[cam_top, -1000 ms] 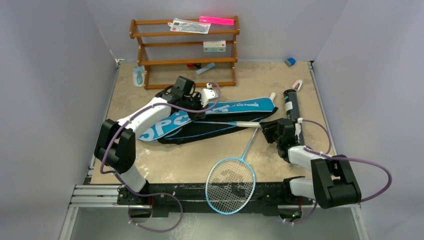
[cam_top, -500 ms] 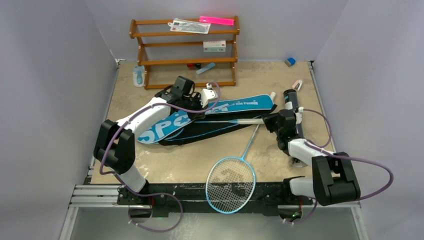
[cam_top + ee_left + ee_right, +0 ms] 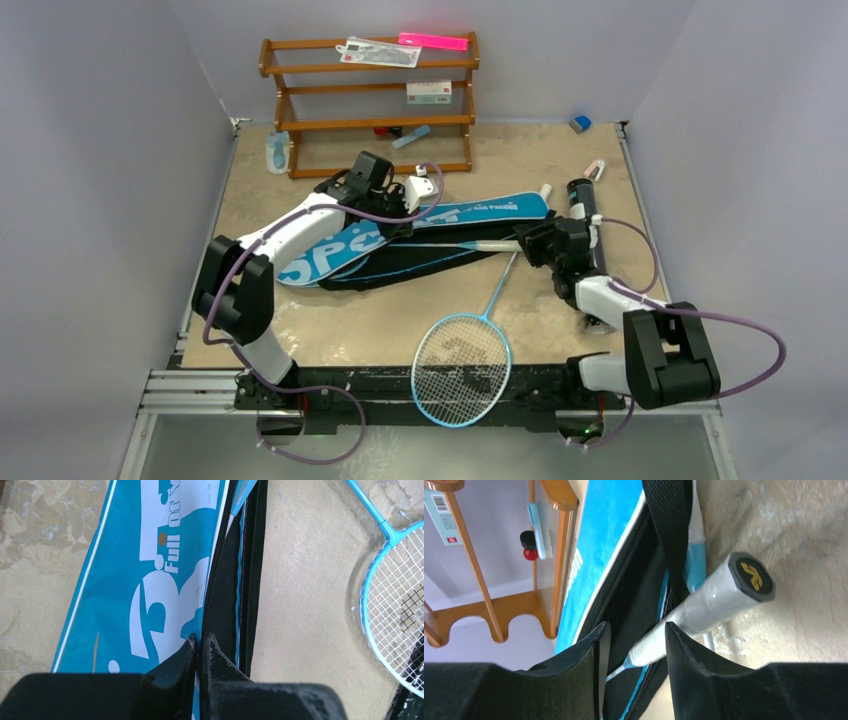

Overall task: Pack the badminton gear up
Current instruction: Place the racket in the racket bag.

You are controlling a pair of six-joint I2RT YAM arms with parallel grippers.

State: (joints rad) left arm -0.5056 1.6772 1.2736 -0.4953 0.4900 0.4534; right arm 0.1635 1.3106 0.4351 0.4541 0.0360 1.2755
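The left claw [image 3: 199, 640] is pressing together on the blue bag [image 3: 150, 555], apparently pinching its zip edge at the fingertips; if that thin flap slips free, the opening could be closing. The right claw [image 3: 636, 627] is standing spread around the racket handle [image 3: 704, 600], which is jutting out of the bag just ahead of its tips. With no firm grip, the handle could be skidding aside or snagging the black strap [image 3: 669, 520].

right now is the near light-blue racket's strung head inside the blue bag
No, the light-blue racket's head lies uncovered, outside the blue bag.

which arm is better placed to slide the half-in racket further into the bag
Right: the right gripper is open around the racket handle sticking out of the bag; the left gripper is shut on the bag's edge.
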